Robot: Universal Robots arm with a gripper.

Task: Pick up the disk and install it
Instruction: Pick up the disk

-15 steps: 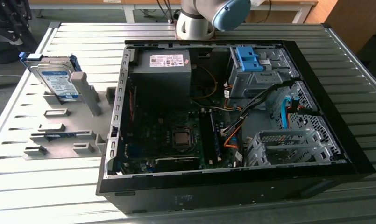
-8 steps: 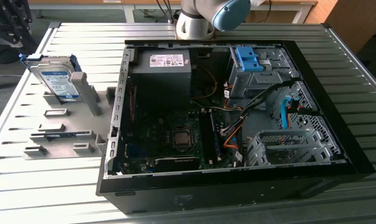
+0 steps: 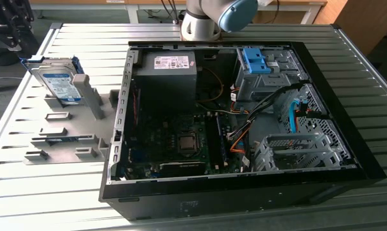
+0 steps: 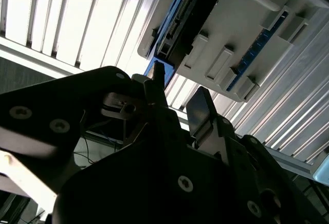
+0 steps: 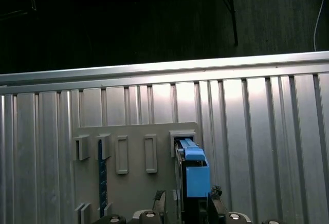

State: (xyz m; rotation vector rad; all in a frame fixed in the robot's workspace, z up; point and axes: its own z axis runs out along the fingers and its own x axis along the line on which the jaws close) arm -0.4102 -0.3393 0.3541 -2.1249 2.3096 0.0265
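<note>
Second wrist view: gripper (image 4: pixel 177 89), jaws apart, hovers just short of the disk (image 4: pixel 180 18).

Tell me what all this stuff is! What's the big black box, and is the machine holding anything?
That is a robot arm at a ribbed metal table. One picture comes from a camera off the arm; the other two come from cameras riding near its wrist. The black box is an open computer case lying on the table. At the exterior view's left, a grey rack holds the disk, standing on edge in its blue frame. The pincer is open and holds nothing.
</note>
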